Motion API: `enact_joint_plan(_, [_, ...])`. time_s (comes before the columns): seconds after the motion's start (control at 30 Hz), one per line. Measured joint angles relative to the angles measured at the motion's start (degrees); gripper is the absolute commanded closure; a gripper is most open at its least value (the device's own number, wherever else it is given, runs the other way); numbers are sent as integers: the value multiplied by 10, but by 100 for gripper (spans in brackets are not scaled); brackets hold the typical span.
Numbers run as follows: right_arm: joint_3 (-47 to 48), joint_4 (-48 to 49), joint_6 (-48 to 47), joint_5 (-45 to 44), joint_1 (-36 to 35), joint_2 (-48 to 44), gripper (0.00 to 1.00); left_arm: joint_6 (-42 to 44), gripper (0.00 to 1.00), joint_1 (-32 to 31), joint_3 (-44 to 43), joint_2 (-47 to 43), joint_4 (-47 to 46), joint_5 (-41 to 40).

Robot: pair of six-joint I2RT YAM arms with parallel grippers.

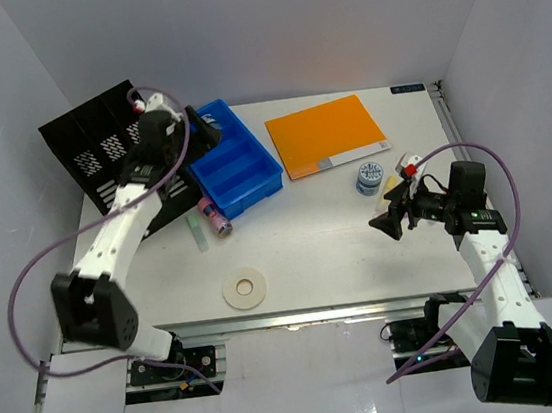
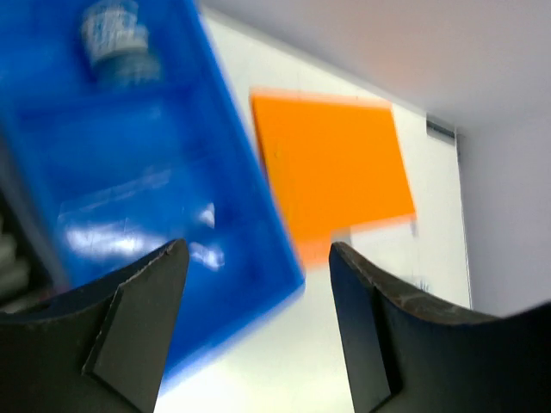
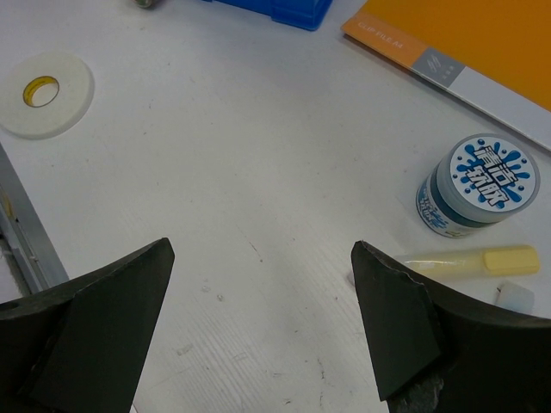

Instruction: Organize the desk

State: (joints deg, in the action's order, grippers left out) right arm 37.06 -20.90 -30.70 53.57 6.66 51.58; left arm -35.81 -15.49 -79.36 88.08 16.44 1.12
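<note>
The white desk (image 1: 321, 241) carries scattered items. My left gripper (image 1: 205, 135) is open and empty, above the blue compartment tray (image 1: 235, 161); the left wrist view shows the gripper (image 2: 258, 284) over the tray's (image 2: 129, 172) near corner, with a small jar (image 2: 116, 43) in one compartment. My right gripper (image 1: 390, 218) is open and empty, well above bare desk (image 3: 215, 172). Beside it are a round blue-and-white jar (image 3: 478, 185) and a yellow highlighter (image 3: 473, 261). An orange folder (image 1: 326, 135) lies at the back middle.
A black slotted file rack (image 1: 98, 148) stands at the back left. A pink marker (image 1: 215, 217) and a pale stick (image 1: 198, 226) lie in front of the tray. A white tape roll (image 1: 246, 290) lies near the front rail (image 1: 299, 314). White walls enclose the desk.
</note>
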Motion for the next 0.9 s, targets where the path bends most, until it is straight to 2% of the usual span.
enact_joint_plan(0.1, [0,2,4,-15,0,0,10,1,16,0,140,-146,12,51])
enact_joint_plan(0.23, [-2,38,46,-74,-3,22,8,40,2,0,254,-278,15,123])
enact_joint_plan(0.4, [44,65,117,-188,-26,136,10,88,2,0,375,-399,14,202])
enact_joint_plan(0.57, [144,73,174,-309,-78,261,10,112,2,0,430,-426,4,235])
enact_joint_plan(0.9, [226,89,213,-422,-132,367,10,130,2,0,463,-447,-3,252])
